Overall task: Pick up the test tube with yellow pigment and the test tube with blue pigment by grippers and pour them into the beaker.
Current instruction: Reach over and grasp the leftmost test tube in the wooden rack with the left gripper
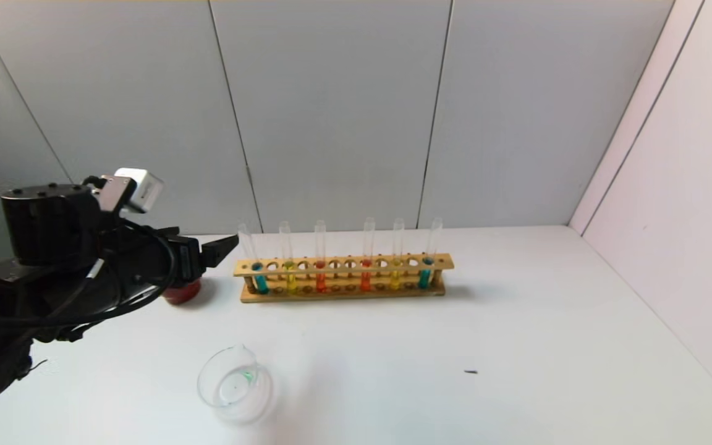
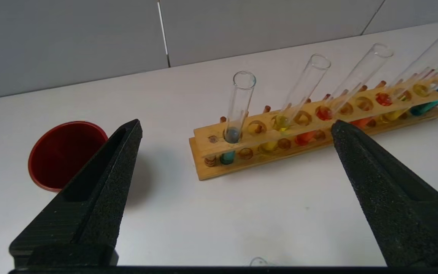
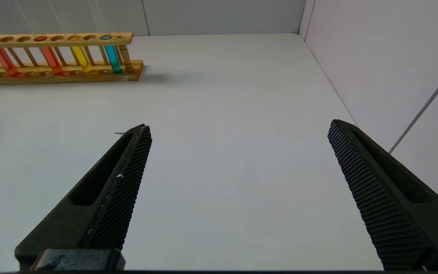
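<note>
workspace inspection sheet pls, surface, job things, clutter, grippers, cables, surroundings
surface: white table, small dark speck.
job's things: wooden rack holds six tubes; blue tube at its left end, yellow tube next to it; beaker in front, looks empty.
clutter: red cup left of the rack.
grippers: left gripper open, raised beside the rack's left end; right gripper open, over bare table.
cables: black cables on the left arm.
surroundings: grey wall panels.

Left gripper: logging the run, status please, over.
Left gripper open, empty, short of rack. Right gripper open, parked over bare table. Yellow tube and blue tube still racked; beaker waiting. Nothing in the way.
</note>
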### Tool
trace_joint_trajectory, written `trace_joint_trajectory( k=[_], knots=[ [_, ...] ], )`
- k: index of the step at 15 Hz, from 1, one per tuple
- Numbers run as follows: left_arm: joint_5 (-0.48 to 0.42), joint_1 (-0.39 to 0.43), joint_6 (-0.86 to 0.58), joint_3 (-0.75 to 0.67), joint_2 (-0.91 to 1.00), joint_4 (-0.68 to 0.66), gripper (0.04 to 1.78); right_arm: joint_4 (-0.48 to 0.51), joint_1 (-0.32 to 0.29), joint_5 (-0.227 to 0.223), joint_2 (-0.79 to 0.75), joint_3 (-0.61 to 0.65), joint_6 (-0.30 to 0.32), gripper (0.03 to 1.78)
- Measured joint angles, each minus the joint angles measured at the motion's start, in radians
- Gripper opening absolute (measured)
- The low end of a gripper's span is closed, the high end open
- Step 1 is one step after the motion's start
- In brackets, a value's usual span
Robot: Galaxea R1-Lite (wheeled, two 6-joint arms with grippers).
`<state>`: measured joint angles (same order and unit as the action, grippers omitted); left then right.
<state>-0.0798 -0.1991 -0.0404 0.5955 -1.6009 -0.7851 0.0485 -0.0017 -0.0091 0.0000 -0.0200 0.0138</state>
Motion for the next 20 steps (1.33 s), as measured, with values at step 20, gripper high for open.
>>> trace_joint_trajectory(
  k=[20],
  knots=[
    [-0.003,-0.011,0.006,0.155,-0.4,-0.202,1.75,0.0,0.0,0.0,0.0,0.0,0.0,1.7]
  ],
)
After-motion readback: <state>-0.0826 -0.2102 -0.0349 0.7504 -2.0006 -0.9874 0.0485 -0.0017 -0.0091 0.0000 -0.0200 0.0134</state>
